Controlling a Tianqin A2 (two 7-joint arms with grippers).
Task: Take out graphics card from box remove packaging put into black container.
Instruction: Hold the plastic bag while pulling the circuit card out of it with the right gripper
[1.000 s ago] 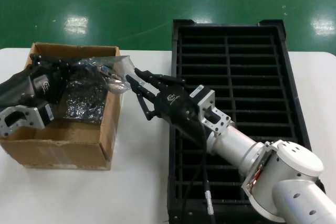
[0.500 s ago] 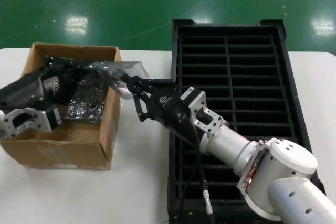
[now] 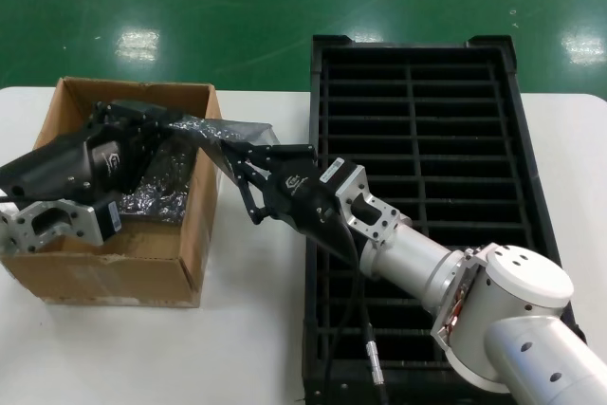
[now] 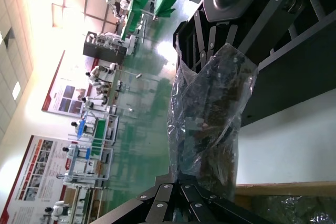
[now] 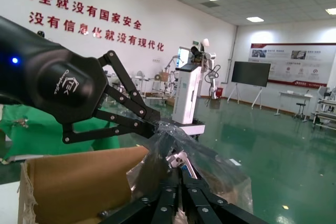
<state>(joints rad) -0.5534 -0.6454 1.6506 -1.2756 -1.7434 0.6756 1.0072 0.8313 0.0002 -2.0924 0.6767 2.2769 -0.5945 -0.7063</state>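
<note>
Above box (image 3: 114, 263) rim: right hand (image 3: 230, 152) now apparently gripping packaging (image 3: 204, 130).

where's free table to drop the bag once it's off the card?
Free: white table strip between the box and black container, nearer the robot. Farther up, that gap is crowded: the right gripper holds the packaging there.

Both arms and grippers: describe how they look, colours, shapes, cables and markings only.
The right gripper is black with thin linkage fingers and a white logo, on a silver wrist block and rounded white-and-silver arm; a black cable hangs from it. The left gripper matches: black, same logo, with a silver bracket by its wrist.
</note>
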